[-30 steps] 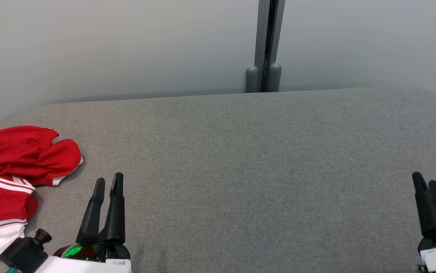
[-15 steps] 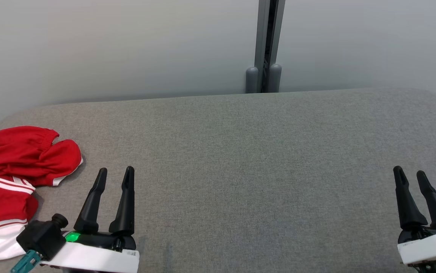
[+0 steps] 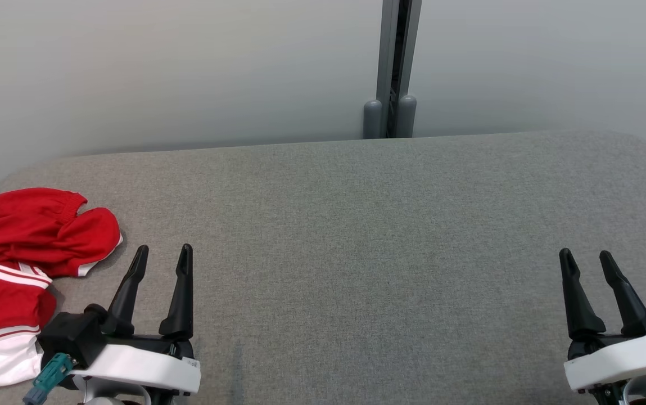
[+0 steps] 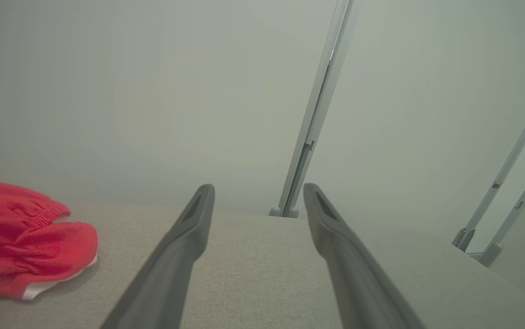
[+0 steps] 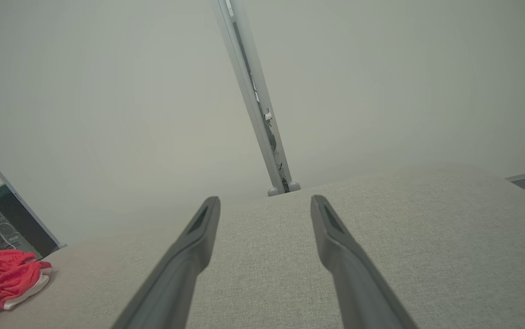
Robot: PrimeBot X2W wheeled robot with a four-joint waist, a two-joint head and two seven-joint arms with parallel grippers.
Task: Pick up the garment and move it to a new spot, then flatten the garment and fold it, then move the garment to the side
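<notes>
hovering well above the grey cushion (image 3: 356, 253), the left gripper (image 3: 162, 256) and right gripper (image 3: 586, 260) are seen spread wide, nothing grasped. just left of the left gripper, near the cushion's far-left edge, the red garment (image 3: 25, 253) is bunched, untouched.

The red garment with white stripes (image 3: 25, 247) is soft, finely textured knit cloth; the grey padded surface (image 3: 356, 253) is matt woven fabric. The left gripper (image 3: 163, 254) and right gripper (image 3: 584, 257) have matt black plastic-looking fingers.

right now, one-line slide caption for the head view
left claw and right claw open over the grey cushion, crumpled red garment lying untouched at the left
</notes>
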